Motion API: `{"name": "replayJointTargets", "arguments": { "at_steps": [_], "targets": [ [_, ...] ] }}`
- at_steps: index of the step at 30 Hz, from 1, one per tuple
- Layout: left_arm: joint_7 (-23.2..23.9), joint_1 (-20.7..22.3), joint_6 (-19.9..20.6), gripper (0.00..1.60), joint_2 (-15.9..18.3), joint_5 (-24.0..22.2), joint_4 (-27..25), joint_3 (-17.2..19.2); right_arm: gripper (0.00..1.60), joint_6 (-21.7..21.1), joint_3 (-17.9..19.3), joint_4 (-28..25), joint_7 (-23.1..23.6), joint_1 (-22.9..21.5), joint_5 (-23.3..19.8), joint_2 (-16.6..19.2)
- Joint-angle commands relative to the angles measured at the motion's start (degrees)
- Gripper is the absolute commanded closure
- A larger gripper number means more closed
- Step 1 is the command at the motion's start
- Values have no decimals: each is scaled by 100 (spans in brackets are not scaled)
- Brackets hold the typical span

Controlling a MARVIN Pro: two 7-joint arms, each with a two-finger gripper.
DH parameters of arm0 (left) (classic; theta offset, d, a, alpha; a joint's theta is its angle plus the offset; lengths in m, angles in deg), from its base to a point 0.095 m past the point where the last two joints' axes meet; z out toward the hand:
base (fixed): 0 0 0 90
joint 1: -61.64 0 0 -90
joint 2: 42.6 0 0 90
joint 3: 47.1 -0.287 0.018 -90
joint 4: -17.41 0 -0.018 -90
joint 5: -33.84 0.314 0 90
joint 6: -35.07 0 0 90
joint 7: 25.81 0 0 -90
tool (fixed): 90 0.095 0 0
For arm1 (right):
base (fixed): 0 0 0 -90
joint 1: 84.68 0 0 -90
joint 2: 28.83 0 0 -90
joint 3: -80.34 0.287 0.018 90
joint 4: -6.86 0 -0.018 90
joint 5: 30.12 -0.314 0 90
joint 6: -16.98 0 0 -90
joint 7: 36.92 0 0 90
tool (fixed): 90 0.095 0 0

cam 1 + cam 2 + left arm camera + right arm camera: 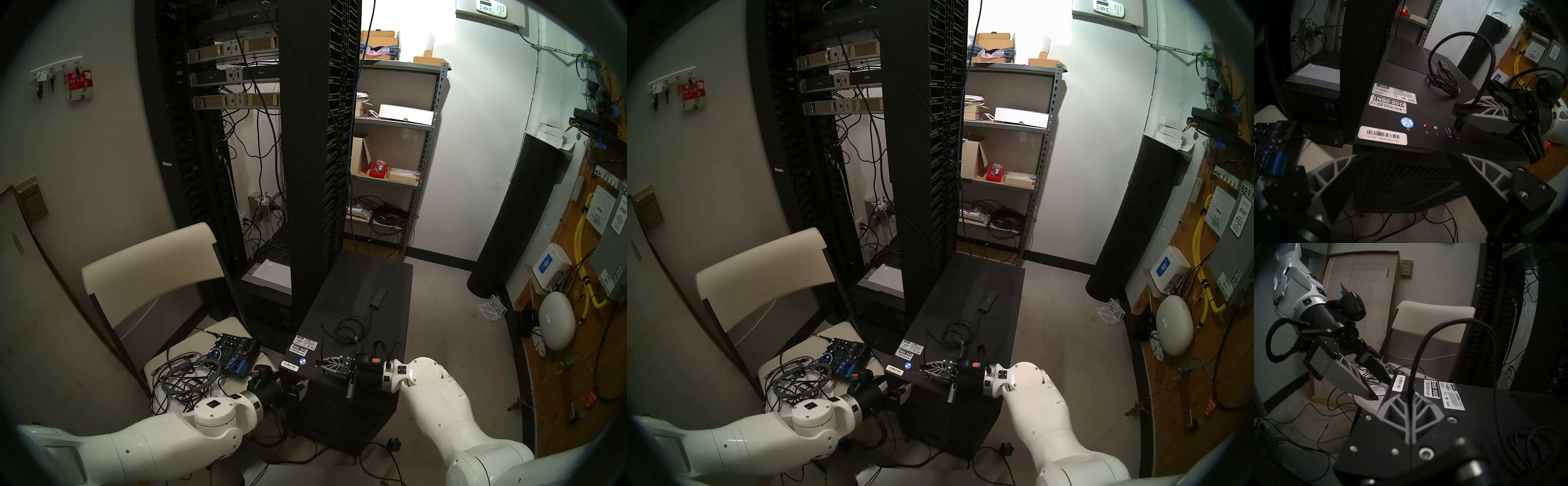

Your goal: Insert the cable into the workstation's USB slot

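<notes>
Here right pincer (1457, 112) clamps cable (1466, 36) above workstation (1423, 71); left pincer (1380, 389) agape beside chair (152, 268).

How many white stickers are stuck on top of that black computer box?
3, all at the near end of the workstation top: a barcode sticker at the front edge, an INS0 00D sticker behind it, and a printed label touching that one's far side. Others may be hidden.

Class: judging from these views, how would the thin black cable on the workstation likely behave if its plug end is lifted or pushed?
The cable arches freely above the right pincer, so it is probably floppy and springy. Its loose coil on the workstation would likely drag along, being light.
</notes>
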Motion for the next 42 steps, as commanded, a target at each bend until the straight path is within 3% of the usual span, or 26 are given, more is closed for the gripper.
{"name": "replayJointTargets", "arguments": {
  "at_steps": [1, 26, 42],
  "targets": [
    [16, 40, -117, 0, -41, -11, -129, 71, 160, 23, -37, 56, 109, -150, -4, 34],
    [30, 69, -126, 0, -27, -27, -151, 64, 160, 117, -289, 328, 393, -253, -375, 167],
    [31, 98, -108, 0, -59, -38, -142, 71, 160, 159, -853, 343, 382, -117, -688, 391]
  ]
}}
